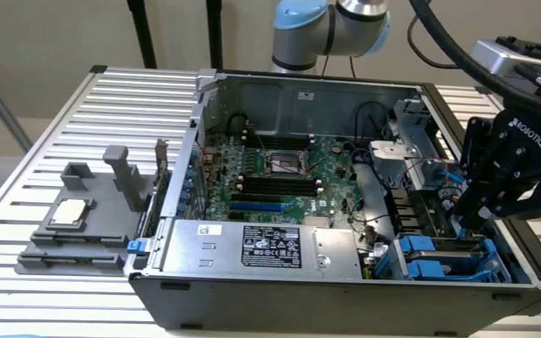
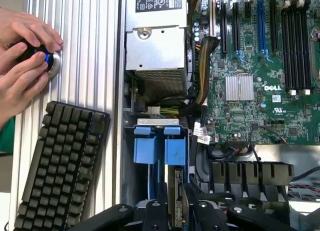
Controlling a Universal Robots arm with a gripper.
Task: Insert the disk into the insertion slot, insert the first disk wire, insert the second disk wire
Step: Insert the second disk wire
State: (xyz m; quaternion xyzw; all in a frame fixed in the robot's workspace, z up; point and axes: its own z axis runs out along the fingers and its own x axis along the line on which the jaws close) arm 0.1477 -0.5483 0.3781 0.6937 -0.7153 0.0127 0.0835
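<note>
Slatted aluminium table (image 1: 54,127) carries one open computer case (image 1: 346,292). One gripper (image 1: 482,211) hangs over the insertion slot (image 1: 449,257), fingers (image 2: 200,213) parted around one upright disk (image 2: 176,196). One keyboard (image 2: 60,166) and two hands (image 2: 22,66) appear in the wrist view.

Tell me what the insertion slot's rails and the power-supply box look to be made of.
The insertion slot has rails that look like moulded plastic: bright, uniform blue with a soft sheen and rounded tabs. The power-supply box looks like bare sheet metal, silver-grey with a dull reflective finish, folded edges and a printed label stuck on.
</note>
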